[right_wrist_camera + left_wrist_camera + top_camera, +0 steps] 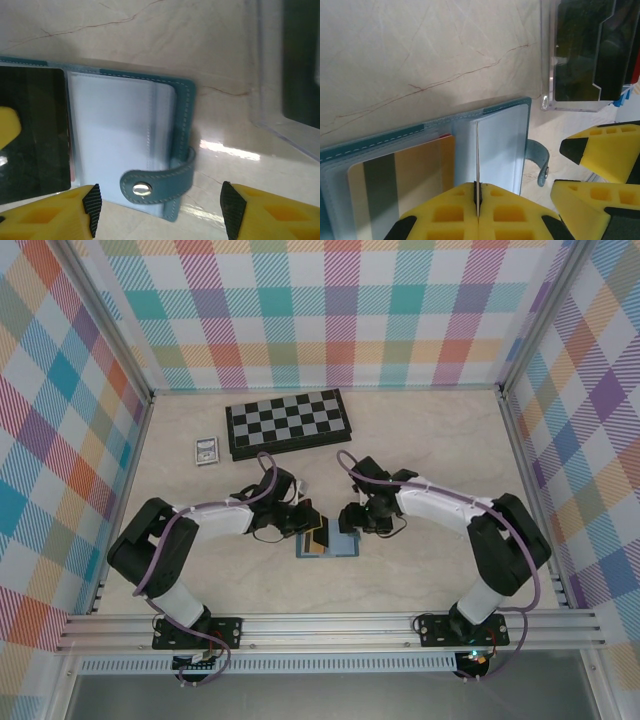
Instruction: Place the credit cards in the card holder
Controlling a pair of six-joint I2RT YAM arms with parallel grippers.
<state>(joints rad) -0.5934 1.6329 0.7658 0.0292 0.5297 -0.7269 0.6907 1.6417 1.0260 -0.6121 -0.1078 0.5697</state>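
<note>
Card holder (340, 543) lies open on the counter (430, 440) toward six o'clock. Left claw (477, 192), at its ten o'clock, pinches a thin leaf (476, 150); right claw (161, 205) gapes empty at two o'clock. Any tug could drag it.

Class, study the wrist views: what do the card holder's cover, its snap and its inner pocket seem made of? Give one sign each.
Card holder cover: probably leather or an imitation, matte teal, with pale stitching along the edge. Snap: apparently metal, a shiny silver stud. Inner pocket: translucent glossy plastic film, judging by its sheen and creases.
</note>
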